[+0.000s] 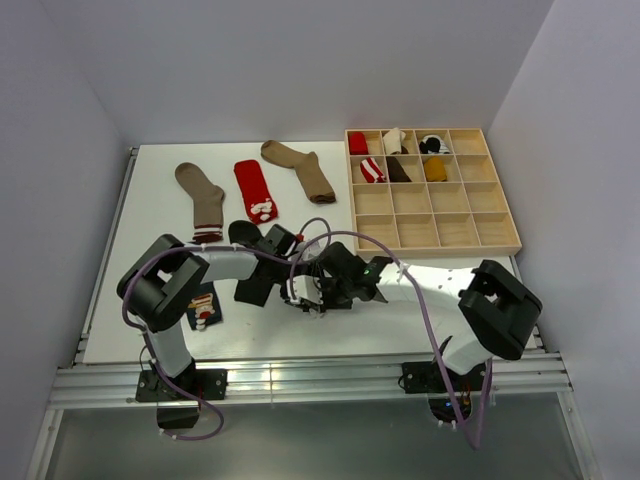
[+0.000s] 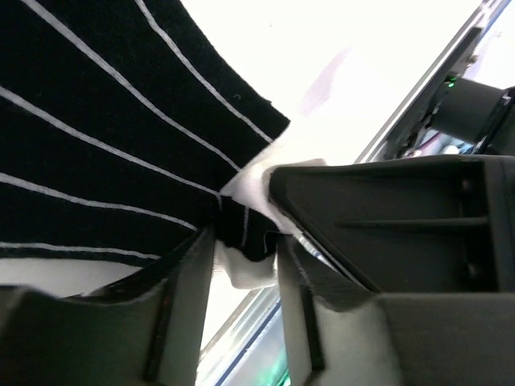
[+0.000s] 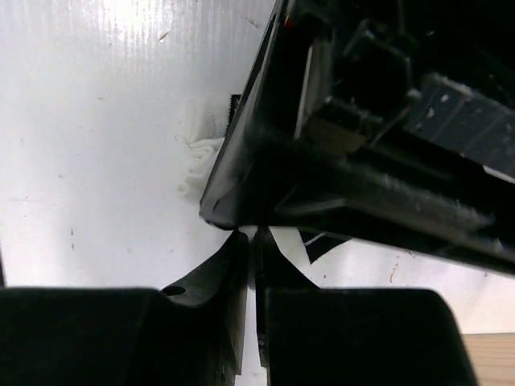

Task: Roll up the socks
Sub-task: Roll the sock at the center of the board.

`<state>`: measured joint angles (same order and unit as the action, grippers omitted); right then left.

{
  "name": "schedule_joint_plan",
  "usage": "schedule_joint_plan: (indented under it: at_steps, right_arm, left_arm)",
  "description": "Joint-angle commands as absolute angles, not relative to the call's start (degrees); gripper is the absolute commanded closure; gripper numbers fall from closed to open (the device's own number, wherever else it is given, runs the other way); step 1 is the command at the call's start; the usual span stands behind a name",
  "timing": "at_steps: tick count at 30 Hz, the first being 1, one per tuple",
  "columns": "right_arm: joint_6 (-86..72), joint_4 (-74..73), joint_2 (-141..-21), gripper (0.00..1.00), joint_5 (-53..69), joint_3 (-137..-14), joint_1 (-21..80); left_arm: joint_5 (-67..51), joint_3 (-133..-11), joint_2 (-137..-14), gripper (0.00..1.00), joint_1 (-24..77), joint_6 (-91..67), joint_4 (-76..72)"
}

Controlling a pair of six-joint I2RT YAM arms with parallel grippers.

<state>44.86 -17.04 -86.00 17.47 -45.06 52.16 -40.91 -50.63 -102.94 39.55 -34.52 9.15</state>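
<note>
The black sock with thin white stripes fills the left wrist view. Its white toe lies loosely between my left gripper's fingers. My right gripper is shut, with a thin bit of the sock's white fabric at its tips, and the frayed white toe lies on the table behind. In the top view both grippers, left and right, meet at the table's middle front and hide most of the sock. A dark fabric lump shows behind the left wrist.
A tan sock, a red sock and a brown sock lie flat at the back. A navy sock lies by the left arm. A wooden compartment tray at the right holds several rolled socks.
</note>
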Motion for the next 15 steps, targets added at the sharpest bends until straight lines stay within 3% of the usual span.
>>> schedule_joint_plan:
  at_steps: [1, 7, 15]
  right_arm:
    - [43.8, -20.3, -87.5, 0.92, 20.0, -49.2, 51.1]
    - [43.8, -27.4, -91.2, 0.94, 24.3, -54.0, 48.9]
    - [44.3, -36.9, -96.1, 0.95, 32.0, -61.4, 43.5]
  left_arm:
    - [-38.9, -49.0, -99.9, 0.55, 39.4, -36.5, 6.1]
    - [-32.9, -47.0, -96.0, 0.43, 39.4, -38.6, 4.3]
    - [-26.6, -44.2, -91.4, 0.42, 39.3, -40.3, 1.6]
